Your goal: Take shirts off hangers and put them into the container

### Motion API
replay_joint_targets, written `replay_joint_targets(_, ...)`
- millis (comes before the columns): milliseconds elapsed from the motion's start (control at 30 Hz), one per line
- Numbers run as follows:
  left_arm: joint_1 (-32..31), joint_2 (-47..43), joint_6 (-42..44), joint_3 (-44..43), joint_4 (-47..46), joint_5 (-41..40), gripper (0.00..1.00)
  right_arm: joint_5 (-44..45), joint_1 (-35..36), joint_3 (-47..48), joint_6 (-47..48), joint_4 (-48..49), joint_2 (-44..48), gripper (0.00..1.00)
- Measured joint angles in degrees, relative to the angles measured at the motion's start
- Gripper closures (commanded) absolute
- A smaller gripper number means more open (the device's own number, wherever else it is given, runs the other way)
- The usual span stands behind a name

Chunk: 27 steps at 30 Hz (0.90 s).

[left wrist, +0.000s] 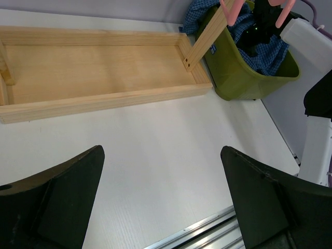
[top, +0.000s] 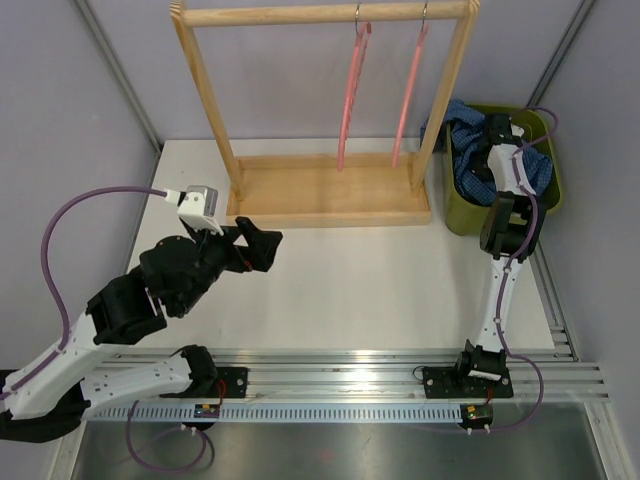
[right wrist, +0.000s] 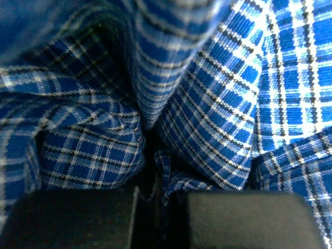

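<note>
Shirt (right wrist: 207,104) in blue check, pinched by right tool (right wrist: 155,197), inside container (top: 458,215)

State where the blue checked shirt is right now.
Top view, far right: the blue checked shirt lies in the green bin beside the wooden rack, the right claw pinching it.

I'm driving a robotics lab test cell, not a home. A pair of white-and-black robot arms (top: 120,310) is bolted to aluminium rails (top: 340,370) at the near edge of a bare white surface (top: 330,290). Purple cables (top: 75,207) loop from them. Plain grey panel walls (top: 60,100) with metal framing box it in.
</note>
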State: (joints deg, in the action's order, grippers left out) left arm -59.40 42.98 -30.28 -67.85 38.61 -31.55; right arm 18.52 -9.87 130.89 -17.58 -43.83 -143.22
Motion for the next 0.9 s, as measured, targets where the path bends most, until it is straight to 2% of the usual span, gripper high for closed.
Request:
replay_joint_targets(67, 0.00, 0.00, 0.00, 0.02, -0.31, 0.13, 0.01, -0.07, 0.00, -0.13, 0.02, -0.02, 0.11, 1.00)
replay_joint_targets(100, 0.00, -0.02, 0.00, 0.04, -0.50, 0.15, 0.01, -0.09, 0.00, -0.15, 0.02, -0.04, 0.26, 0.81)
replay_joint_targets(200, 0.00, -0.31, -0.02, 0.11, -0.87, 0.17, 0.01, -0.28, 0.00, -2.51, -0.02, 1.11, 1.88, 0.66)
replay_joint_targets(233, 0.00, -0.55, -0.02, 0.13, -0.90, 0.17, 0.01, -0.50, 0.00, -4.85, 0.07, 1.92, 3.52, 0.54)
replay_joint_targets(300, 0.00, -0.81, -0.02, 0.37, -0.98, 0.15, 0.01, -1.29, 0.00, -8.85, -0.20, 1.92, 7.37, 0.35)
replay_joint_targets(433, 0.00, -1.68, -0.02, 0.85, -0.94, 0.11, 0.01, -2.84, 0.13, -11.54, 0.22, -0.33, 14.97, 0.23)
replay_joint_targets(567, 0.00, -1.81, -0.02, 0.92, -1.01, 0.11, 0.01, -5.05, 0.11, -6.78, 0.66, -3.32, 21.90, 0.11)
replay_joint_targets(667, 0.00, -2.14, -0.02, 1.36, -0.98, 0.11, 0.01, -7.37, 0.13, -0.85, 0.76, -4.74, 24.55, 0.10)
replay_joint_targets(767, 0.00, -2.45, -0.02, 1.70, -1.01, 0.09, 0.01, -9.73, 0.13, 0.68, 0.90, -4.98, 27.12, 0.10)
replay_joint_targets(900, 0.00, -2.51, -0.02, 1.86, -1.05, 0.09, 0.01, -14.95, 0.11, 5.68, 1.42, -6.40, 24.24, 0.10)
